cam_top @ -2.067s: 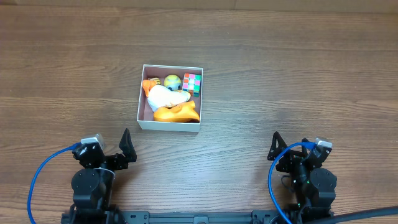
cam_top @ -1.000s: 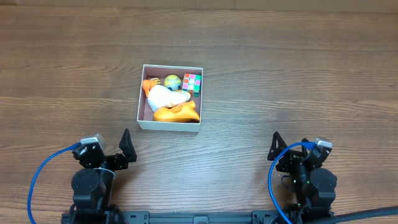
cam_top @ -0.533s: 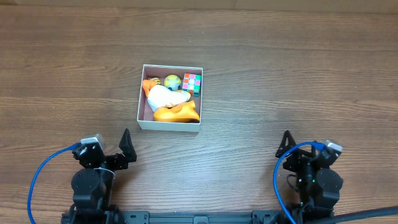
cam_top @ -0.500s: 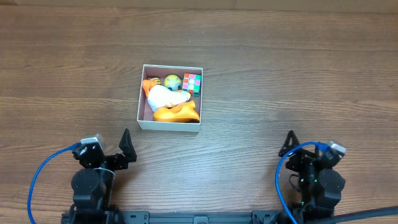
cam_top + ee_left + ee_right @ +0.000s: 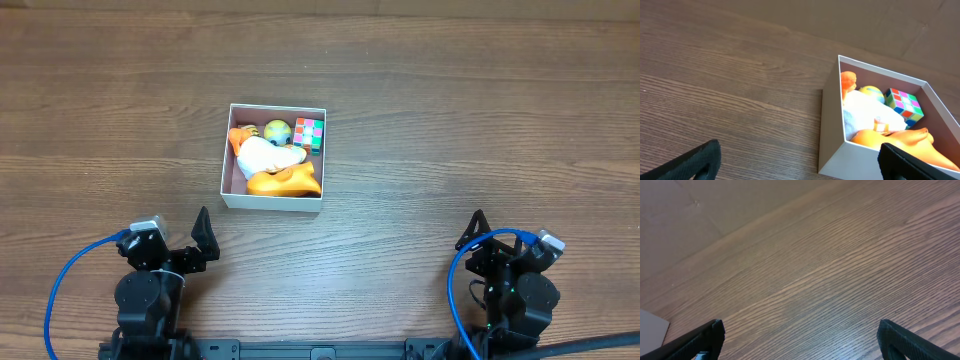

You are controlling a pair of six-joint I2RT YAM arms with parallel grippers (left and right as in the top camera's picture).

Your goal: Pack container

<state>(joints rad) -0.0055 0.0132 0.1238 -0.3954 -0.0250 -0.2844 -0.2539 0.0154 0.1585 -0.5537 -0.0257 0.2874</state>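
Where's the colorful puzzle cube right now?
In the overhead view, the puzzle cube sits in the far right corner of the container, beside the yellow-green ball.

Shallow square container (image 5: 272,202) with thin white walls and a dull pinkish inside, open top up, sitting flat on the wooden table (image 5: 480,120) a little left of the middle, edges nearly square to the table's. Packed close: an orange toy (image 5: 285,181) against the near wall, a white toy (image 5: 265,155) touching it just behind, a yellow-green ball (image 5: 277,130) and a multicoloured cube (image 5: 309,132) side by side at the far wall, the cube in the far right corner.
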